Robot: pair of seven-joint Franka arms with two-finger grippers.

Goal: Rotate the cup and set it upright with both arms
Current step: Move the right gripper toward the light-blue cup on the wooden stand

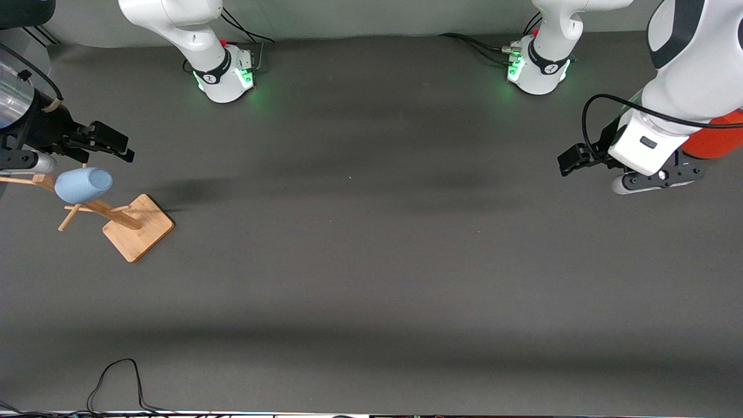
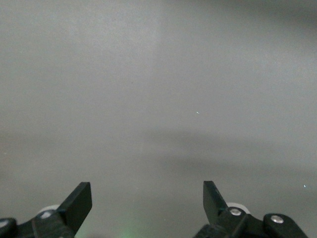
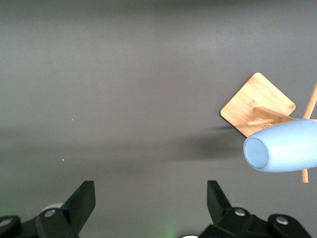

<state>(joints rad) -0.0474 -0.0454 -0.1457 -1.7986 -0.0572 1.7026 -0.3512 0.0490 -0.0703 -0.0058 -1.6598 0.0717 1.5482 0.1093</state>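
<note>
The light-blue cup (image 1: 84, 184) hangs tilted on a peg of a wooden stand (image 1: 139, 227) at the right arm's end of the table, its closed base pointing toward the table's middle. It also shows in the right wrist view (image 3: 282, 146), with the stand (image 3: 257, 104). My right gripper (image 1: 113, 145) is open and empty, in the air close beside the cup, apart from it; its fingers (image 3: 81, 201) stand wide. My left gripper (image 1: 572, 159) is open and empty over bare table at the left arm's end; its wrist view shows its fingers (image 2: 79, 201) and only the mat.
An orange-red cylinder (image 1: 717, 136) stands at the left arm's end, partly hidden by the left arm. A black cable (image 1: 116, 377) loops on the mat near the front edge. The dark grey mat (image 1: 371, 244) covers the table.
</note>
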